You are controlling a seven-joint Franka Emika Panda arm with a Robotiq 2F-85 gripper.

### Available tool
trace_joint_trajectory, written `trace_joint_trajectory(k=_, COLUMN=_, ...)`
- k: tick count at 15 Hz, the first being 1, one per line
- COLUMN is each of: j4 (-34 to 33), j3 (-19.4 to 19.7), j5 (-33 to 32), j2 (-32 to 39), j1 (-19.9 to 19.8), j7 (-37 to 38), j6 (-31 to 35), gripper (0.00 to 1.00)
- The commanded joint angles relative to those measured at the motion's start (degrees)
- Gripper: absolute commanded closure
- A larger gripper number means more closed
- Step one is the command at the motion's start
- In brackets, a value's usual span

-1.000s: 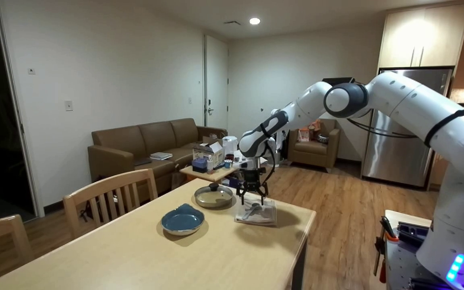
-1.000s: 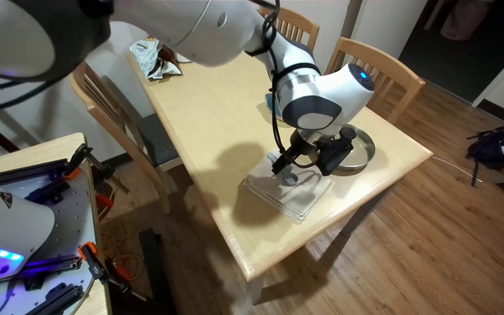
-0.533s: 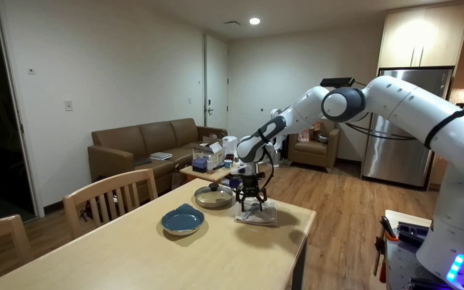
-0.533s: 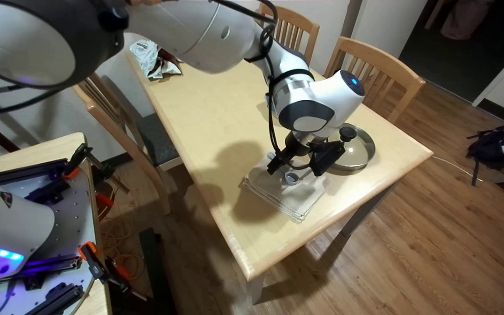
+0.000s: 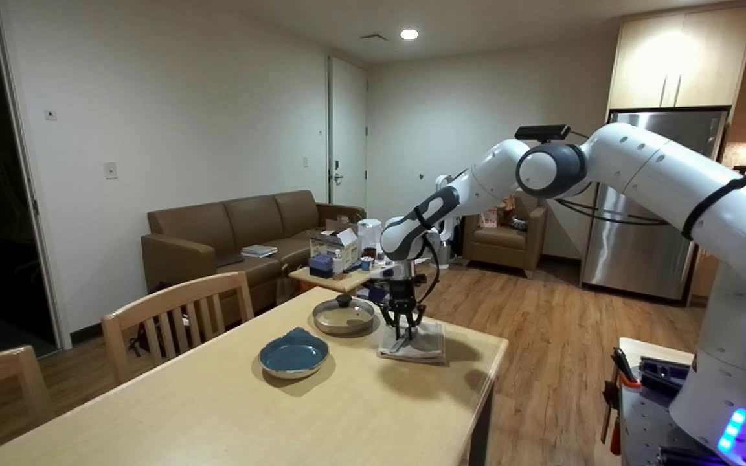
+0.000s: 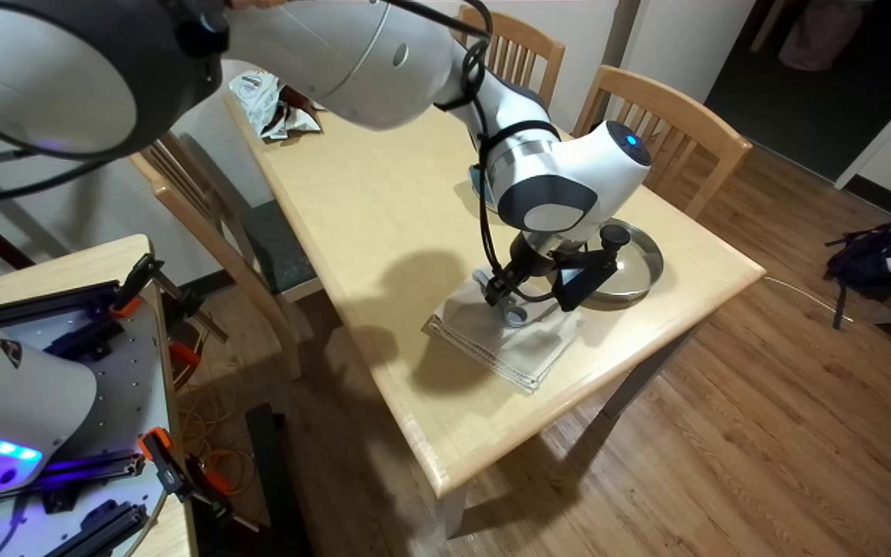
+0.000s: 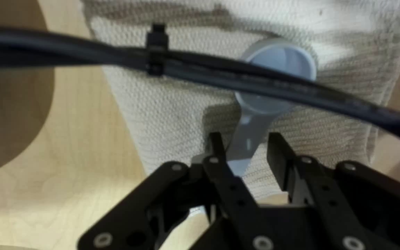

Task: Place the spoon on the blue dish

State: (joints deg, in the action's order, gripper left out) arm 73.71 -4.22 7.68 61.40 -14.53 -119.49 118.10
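Note:
A grey spoon with a deep round bowl [image 7: 283, 60] lies on a folded napkin [image 7: 172, 114]; in an exterior view its bowl [image 6: 515, 316] shows beside the fingers. My gripper [image 7: 245, 137] is down at the napkin, one finger on each side of the handle. The jaws are partly drawn in, and napkin shows between the handle and the right-hand finger. Whether the left-hand finger touches the handle, I cannot tell. The blue dish [image 5: 293, 354] sits apart from the napkin, nearer the chairs; the arm mostly hides the dish [image 6: 476, 179] in an exterior view.
A glass lid [image 5: 344, 317] with a black knob lies close beside the napkin and gripper. Across the wrist view a black cable [image 7: 200, 74] runs over part of the spoon's bowl. A crumpled bag [image 6: 267, 104] lies at the table's far end.
The gripper has come down a little to the napkin. Over the last half second its fingers have moved closer together around the spoon's handle. Dish, lid and napkin stay put.

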Motion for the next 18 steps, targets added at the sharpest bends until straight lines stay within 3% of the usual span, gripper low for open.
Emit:
trace_joint_trajectory(k=1, j4=-1.9, j3=0.4, j5=-1.7, j2=1.1, j1=0.5, j7=1.4, j6=0.2, gripper=0.92)
trace_joint_trajectory(k=3, j4=-2.0, j3=0.4, j5=-1.9, j2=1.2, j1=0.5, j7=0.9, j6=0.9, gripper=0.98)
trace_joint_trajectory(k=4, j4=-2.1, j3=0.4, j5=-2.3, j2=1.3, j1=0.6, j7=0.4, j6=1.3, gripper=0.95)
trace_joint_trajectory(k=12, j4=-2.7, j3=-1.3, j5=-5.4, j2=2.6, j1=-0.1, j7=-9.1, j6=10.4, gripper=0.95)
trace_joint_trajectory(k=13, j4=4.4, j3=-3.1, j5=-4.8, j2=-5.6, j1=2.3, j7=-7.5, j6=10.7, gripper=0.95)
trace_joint_trajectory(k=15, j4=3.0, j3=-4.3, j5=-4.8, j2=-7.4, j1=1.3, j7=-10.5, j6=8.9, gripper=0.95)
trace_joint_trajectory(k=18, j4=7.9, j3=-5.3, j5=-6.4, j2=-13.1, j1=6.8, j7=-9.1, j6=9.4, gripper=0.95)
